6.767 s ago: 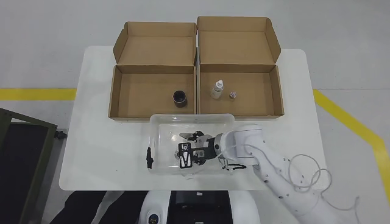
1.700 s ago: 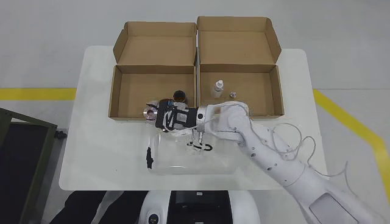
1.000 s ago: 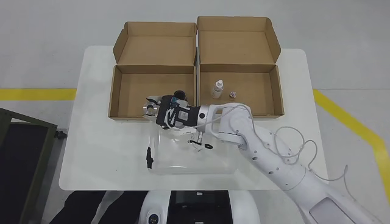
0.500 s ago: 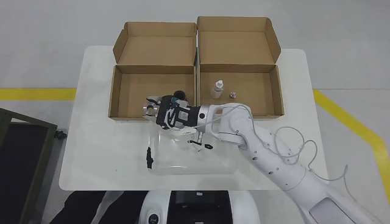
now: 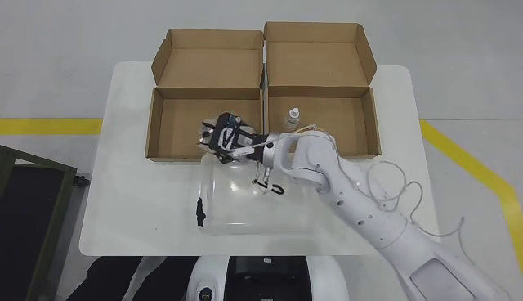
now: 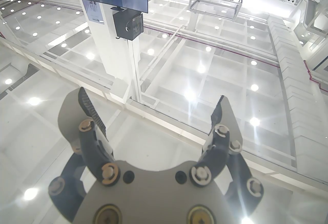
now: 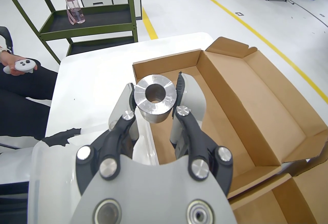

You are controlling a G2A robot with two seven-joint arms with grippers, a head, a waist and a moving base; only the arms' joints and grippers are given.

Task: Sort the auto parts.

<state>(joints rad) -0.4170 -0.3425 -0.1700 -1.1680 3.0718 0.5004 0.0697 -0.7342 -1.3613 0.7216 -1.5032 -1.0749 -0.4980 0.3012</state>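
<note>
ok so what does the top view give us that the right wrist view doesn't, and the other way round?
Top view adds: the white bottle standing in the right box, and the black clip hanging from the right arm.
Right wrist view adds: the right gripper shut on the metal ring, with its bore visible.
Both: the left box and the white table.

I'm holding the right gripper (image 7: 155, 87), clamped on the metal sleeve (image 7: 155, 107), over the near right part of the left cardboard box (image 5: 180, 129). To the left of it the box floor is lying bare, giving room to come down. I'm watching 3 obstacles: the box's near wall, the clear plastic bin (image 5: 229, 215) sitting just beside that wall, and the side walls dividing it from the right cardboard box (image 5: 343, 129), where a small bottle (image 5: 292, 119) is standing.
</note>
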